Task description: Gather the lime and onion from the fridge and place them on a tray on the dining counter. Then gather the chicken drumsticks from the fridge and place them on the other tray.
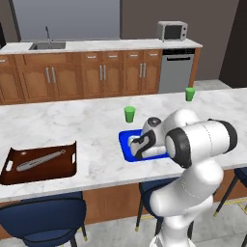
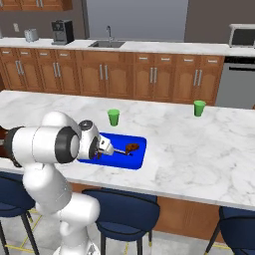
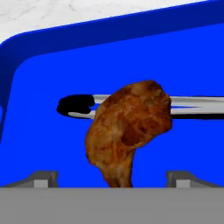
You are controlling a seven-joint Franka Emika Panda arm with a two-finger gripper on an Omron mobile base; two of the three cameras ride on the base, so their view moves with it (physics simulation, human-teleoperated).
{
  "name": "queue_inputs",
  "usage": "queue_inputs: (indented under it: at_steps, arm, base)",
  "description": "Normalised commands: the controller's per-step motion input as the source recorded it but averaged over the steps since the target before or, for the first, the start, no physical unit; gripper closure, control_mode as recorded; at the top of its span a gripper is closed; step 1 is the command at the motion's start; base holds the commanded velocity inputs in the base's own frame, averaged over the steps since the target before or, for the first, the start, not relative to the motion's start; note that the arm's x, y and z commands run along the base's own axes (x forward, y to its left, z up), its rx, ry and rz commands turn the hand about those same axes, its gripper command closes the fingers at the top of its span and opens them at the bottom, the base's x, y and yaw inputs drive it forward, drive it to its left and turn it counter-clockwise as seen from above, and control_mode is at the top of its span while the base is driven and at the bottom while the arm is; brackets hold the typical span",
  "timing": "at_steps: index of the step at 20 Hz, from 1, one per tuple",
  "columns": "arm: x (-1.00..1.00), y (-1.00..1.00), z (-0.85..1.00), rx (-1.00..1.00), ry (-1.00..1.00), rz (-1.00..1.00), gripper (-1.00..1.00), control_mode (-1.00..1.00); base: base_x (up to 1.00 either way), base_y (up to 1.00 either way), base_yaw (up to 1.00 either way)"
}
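Blue tray sits on the marble dining counter in the left base view, the white arm bent low over it with the gripper down inside its rim. Off to the left lies the dark brown tray with its grey utensil; two green cups stand beyond.

Over in the right base view, the gripper hangs just above the blue tray's near end, and a chicken drumstick rests on the tray floor just past the fingertips.

Down in the hand view, the drumstick lies on blue, across a grey utensil with a black handle. Both fingertips stand spread wide at either side, clear of the meat, holding nothing.
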Motion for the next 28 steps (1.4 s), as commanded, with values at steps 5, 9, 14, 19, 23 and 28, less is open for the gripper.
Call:
queue_inputs:
  at_steps: [5, 9, 14, 19, 23, 28]
  arm:
    - [-0.25, 0.0, 0.6, 0.0, -0.03, 0.0, -1.0, -1.0]
    - [-0.32, 0.0, 0.72, 0.0, 0.0, 0.0, -1.0, -1.0]
    - [-0.49, 0.0, 0.79, 0.0, 0.0, 0.0, -1.0, -1.0]
    - [-0.78, 0.0, 0.66, 0.0, 0.0, 0.0, -1.0, -1.0]
    - [-0.91, 0.0, 0.55, 0.0, 0.0, 0.0, -1.0, -1.0]
    - [-0.93, 0.0, 0.55, 0.0, -0.01, 0.01, -1.0, -1.0]
  base:
    - [0.0, 0.0, 0.0]
    - [0.0, 0.0, 0.0]
    - [0.0, 0.0, 0.0]
    - [0.0, 0.0, 0.0]
    - [0.0, 0.0, 0.0]
    - [0.0, 0.0, 0.0]
